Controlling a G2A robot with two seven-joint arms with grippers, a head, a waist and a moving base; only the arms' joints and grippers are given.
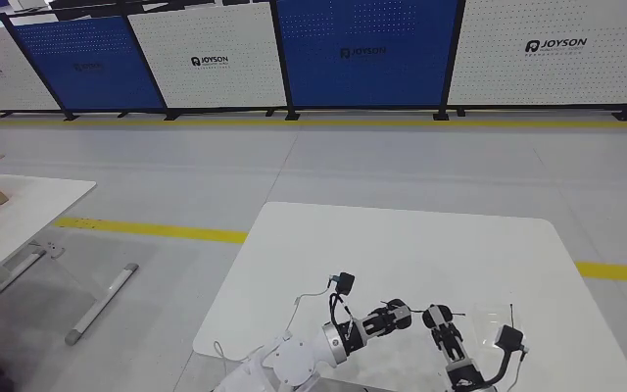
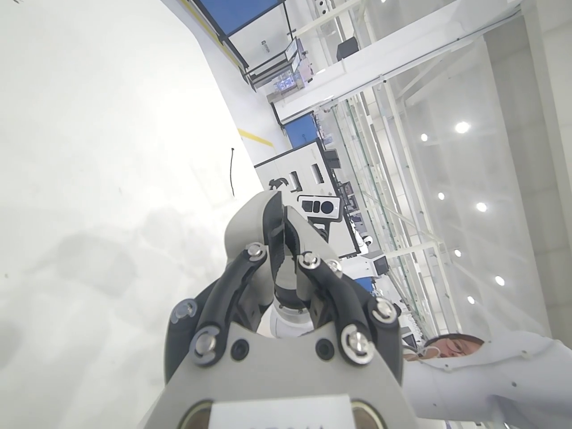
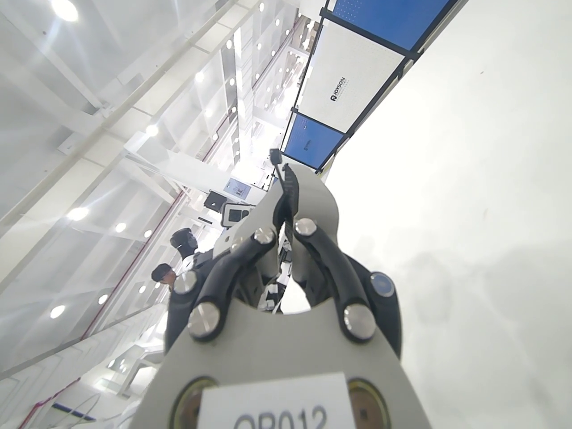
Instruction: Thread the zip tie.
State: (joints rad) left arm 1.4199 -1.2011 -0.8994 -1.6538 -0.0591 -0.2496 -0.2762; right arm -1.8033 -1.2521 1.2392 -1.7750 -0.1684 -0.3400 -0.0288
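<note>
My right gripper (image 3: 286, 180) is shut on a black zip tie (image 3: 275, 159), whose square head sticks out past the fingertips. In the top view this gripper (image 1: 438, 317) hovers near the table's front edge. Just left of it is my left gripper (image 1: 400, 316), pointing toward the right gripper. Its fingers (image 2: 273, 220) are pressed together, and they pinch the same zip tie. A second black zip tie (image 2: 232, 171) lies loose on the white table (image 1: 392, 255), to the right of both grippers (image 1: 511, 314).
A clear plastic bag (image 1: 485, 323) lies flat on the table beside the loose zip tie. The table's front edge runs close under both arms. Another white table (image 1: 39, 201) stands off to the left across the floor.
</note>
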